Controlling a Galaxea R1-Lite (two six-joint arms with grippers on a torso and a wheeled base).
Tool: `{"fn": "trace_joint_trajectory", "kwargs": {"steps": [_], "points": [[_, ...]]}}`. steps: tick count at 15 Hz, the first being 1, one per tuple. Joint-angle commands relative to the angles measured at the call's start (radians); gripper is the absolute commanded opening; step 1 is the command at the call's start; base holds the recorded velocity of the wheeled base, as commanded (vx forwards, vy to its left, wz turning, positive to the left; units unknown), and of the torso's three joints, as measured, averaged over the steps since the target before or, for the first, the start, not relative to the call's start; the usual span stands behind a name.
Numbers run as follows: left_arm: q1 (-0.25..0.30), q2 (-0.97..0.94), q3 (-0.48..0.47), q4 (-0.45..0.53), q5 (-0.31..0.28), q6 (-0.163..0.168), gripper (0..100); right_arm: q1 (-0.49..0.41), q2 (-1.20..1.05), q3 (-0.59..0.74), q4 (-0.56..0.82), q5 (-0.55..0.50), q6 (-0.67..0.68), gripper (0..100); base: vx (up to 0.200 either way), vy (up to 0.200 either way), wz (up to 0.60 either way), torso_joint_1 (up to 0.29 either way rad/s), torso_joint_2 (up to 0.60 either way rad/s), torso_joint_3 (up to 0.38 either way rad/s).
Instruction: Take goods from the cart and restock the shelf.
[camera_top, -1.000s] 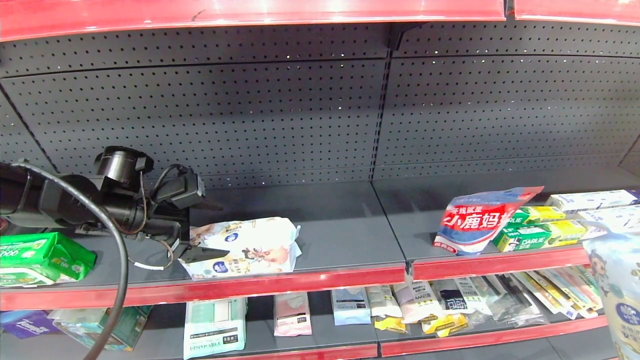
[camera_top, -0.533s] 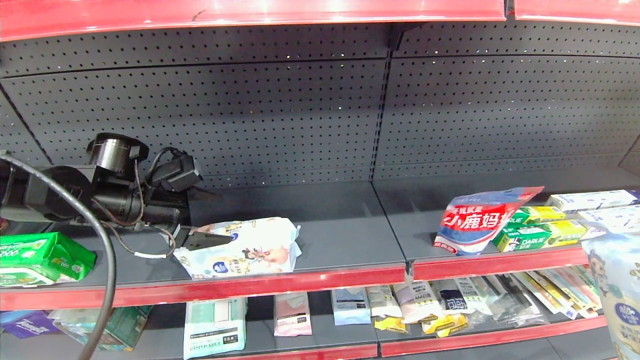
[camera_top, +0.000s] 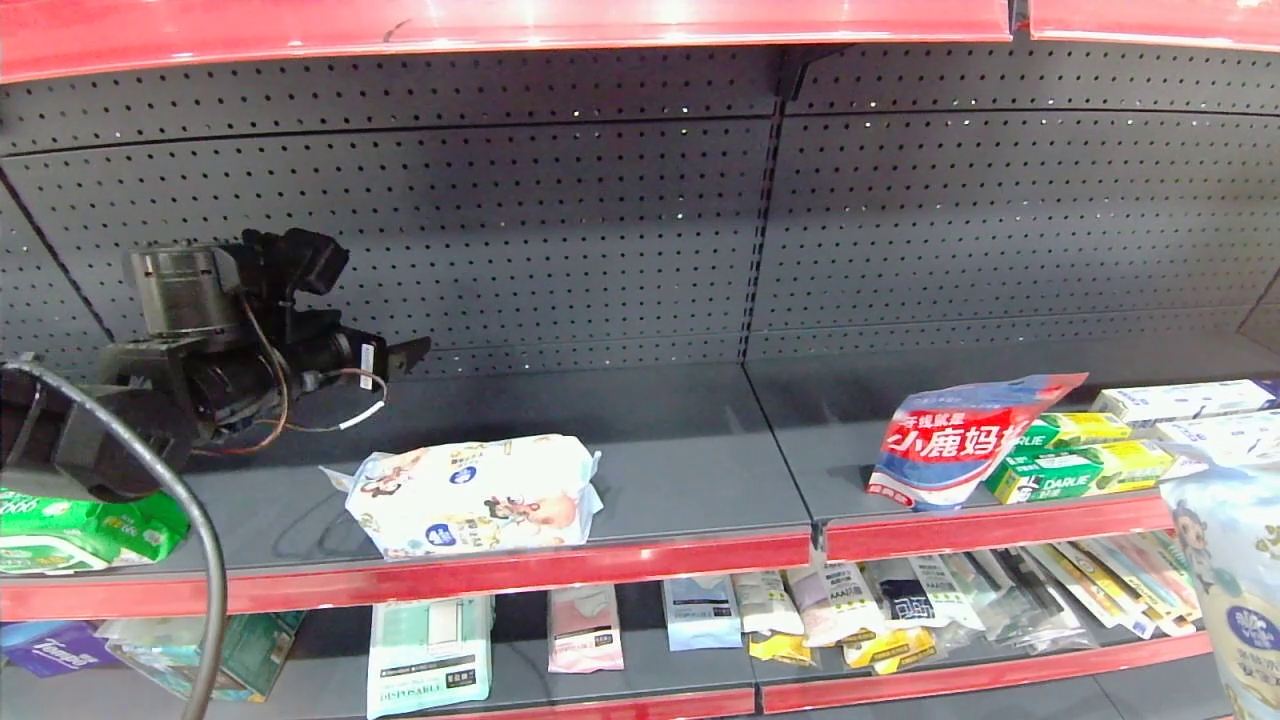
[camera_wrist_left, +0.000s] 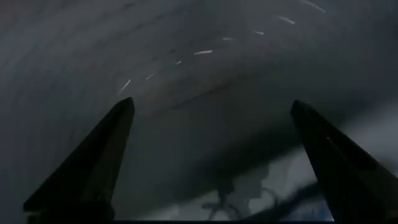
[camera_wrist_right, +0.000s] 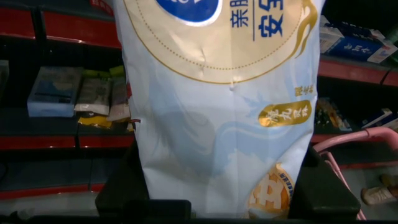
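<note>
A white baby-wipes pack (camera_top: 475, 493) lies flat near the front of the grey middle shelf (camera_top: 680, 440). My left gripper (camera_top: 400, 352) hovers above and behind the pack's left end, clear of it. In the left wrist view this gripper (camera_wrist_left: 211, 155) is open, with nothing between its dark fingers (camera_wrist_left: 93, 168). My right gripper (camera_wrist_right: 221, 190) is shut on a pale blue and white bag (camera_wrist_right: 217, 93) held upright. The same bag (camera_top: 1235, 580) appears at the lower right edge of the head view, in front of the shelf.
A red and white pouch (camera_top: 960, 435) leans on green toothpaste boxes (camera_top: 1080, 460) on the right shelf section. A green tissue pack (camera_top: 85, 525) lies at the far left. The lower shelf holds several packets (camera_top: 430, 655). A pink cart rail (camera_wrist_right: 348, 146) is beside the bag.
My left gripper, earlier at the wipes pack's left edge, has risen and drawn back to the left. The pack stays on the shelf. The bag at right has not moved.
</note>
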Motion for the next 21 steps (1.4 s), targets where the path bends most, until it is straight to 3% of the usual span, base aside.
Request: {"fn": "trace_joint_trajectory", "kwargs": {"steps": [1, 3, 4, 5, 6, 7, 9, 10, 11, 13, 16, 18, 21], "points": [[-0.045, -0.154, 0.143, 0.003, 0.040, -0.102, 100, -0.001, 0.017, 0.000, 0.000, -0.001, 0.000, 0, 0.000, 0.000, 0.00, 0.000, 0.00, 0.000], [-0.056, -0.323, 0.224, 0.131, 0.013, -0.133, 100, 0.000, 0.029, 0.000, 0.000, 0.002, 0.001, 0, 0.000, 0.000, 0.00, 0.000, 0.00, 0.000], [-0.050, -0.533, 0.293, 0.307, -0.079, -0.140, 100, 0.023, 0.071, -0.023, 0.000, 0.029, 0.001, 0, 0.000, 0.000, 0.00, 0.000, 0.00, 0.000], [-0.044, -0.619, 0.312, 0.392, -0.104, -0.139, 100, 0.043, 0.118, -0.060, 0.000, 0.058, 0.001, 0, 0.000, 0.000, 0.00, 0.000, 0.00, 0.000], [-0.036, -0.756, 0.338, 0.543, -0.130, -0.139, 100, 0.071, 0.223, -0.135, 0.000, 0.080, 0.001, 0, 0.000, 0.000, 0.00, 0.000, 0.00, 0.000], [-0.036, -0.823, 0.353, 0.606, -0.144, -0.139, 100, 0.083, 0.273, -0.170, 0.000, 0.089, 0.001, 0, 0.000, 0.000, 0.00, 0.000, 0.00, 0.000], [-0.039, -1.044, 0.416, 0.790, -0.179, -0.116, 100, 0.183, 0.376, -0.246, 0.003, 0.135, -0.005, 0, 0.000, 0.000, 0.00, 0.000, 0.00, 0.000], [-0.039, -1.044, 0.416, 0.790, -0.179, -0.116, 100, 0.186, 0.379, -0.246, 0.003, 0.135, -0.006, 0, 0.000, 0.000, 0.00, 0.000, 0.00, 0.000], [-0.045, -1.224, 0.433, 0.945, -0.205, -0.100, 100, 0.264, 0.445, -0.282, 0.003, 0.129, -0.023, 0, 0.000, 0.000, 0.00, 0.000, 0.00, 0.000], [-0.111, -1.412, 0.425, 1.143, -0.211, -0.076, 100, 0.287, 0.491, -0.308, 0.003, 0.132, -0.026, 0, 0.000, 0.000, 0.00, 0.000, 0.00, 0.000], [-0.188, -1.659, 0.419, 1.396, -0.211, 0.007, 100, 0.289, 0.499, -0.307, 0.003, 0.138, -0.023, 0, 0.000, 0.000, 0.00, 0.000, 0.00, 0.000], [-0.188, -1.733, 0.419, 1.468, -0.211, 0.021, 100, 0.289, 0.496, -0.301, 0.003, 0.138, -0.022, 0, 0.000, 0.000, 0.00, 0.000, 0.00, 0.000], [-0.188, -1.736, 0.427, 1.467, -0.199, 0.021, 100, 0.289, 0.499, -0.298, 0.003, 0.140, -0.023, 0, 0.000, 0.000, 0.60, 0.002, 0.00, 0.001]]}}
